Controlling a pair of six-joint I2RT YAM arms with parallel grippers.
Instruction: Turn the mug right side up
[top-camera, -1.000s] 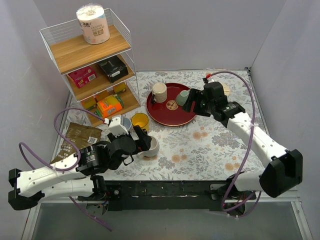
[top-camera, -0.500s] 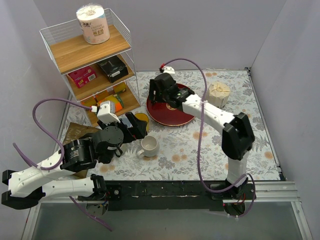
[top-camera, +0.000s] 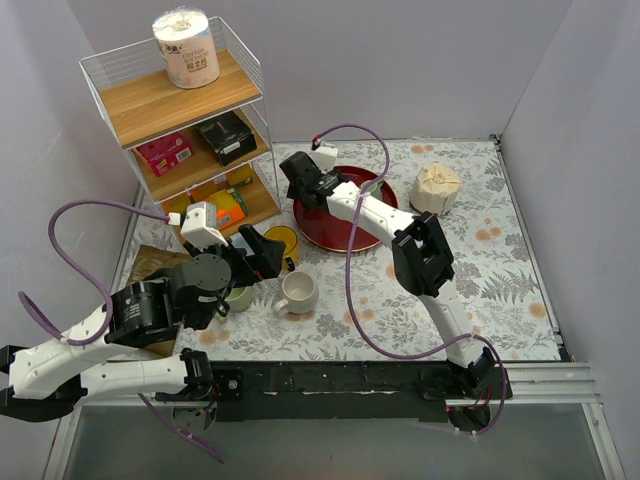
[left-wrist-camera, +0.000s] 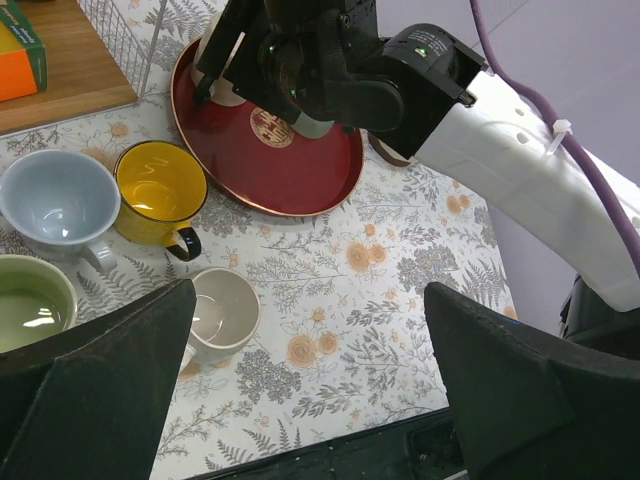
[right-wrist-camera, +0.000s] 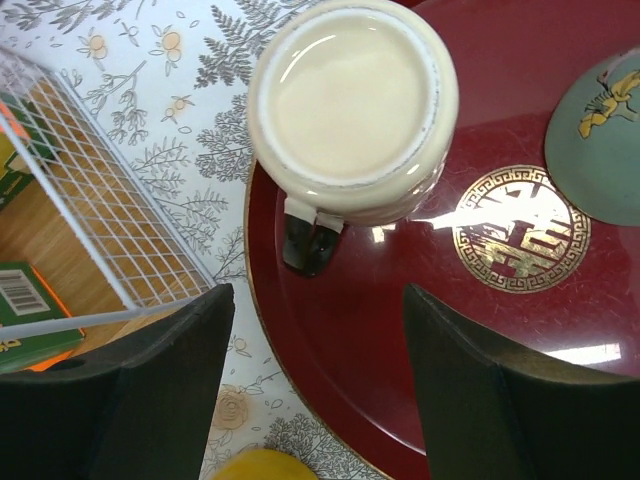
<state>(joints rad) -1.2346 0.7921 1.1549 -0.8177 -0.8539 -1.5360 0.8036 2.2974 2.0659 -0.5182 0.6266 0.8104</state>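
Over the floral surface (top-camera: 500, 275) the right tool (right-wrist-camera: 318, 385) had arrived, spread wide above the inverted cream ceramic mug (right-wrist-camera: 350, 100), grasp-ready.

mug (right-wrist-camera: 350, 100) | cream, glazed | upside down, flat base up, handle sideways | on red tray (right-wrist-camera: 340, 340), toward tabletop's far edge, left of centre

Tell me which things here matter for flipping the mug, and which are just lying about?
On the job: upside-down cream ceramic mug; round red tray beneath it; right pincer, open above it.
Lying about: yellow mug; pale blue mug; green mug; beige mug; teal cup on the tray; toilet paper roll; wire shelf rack.
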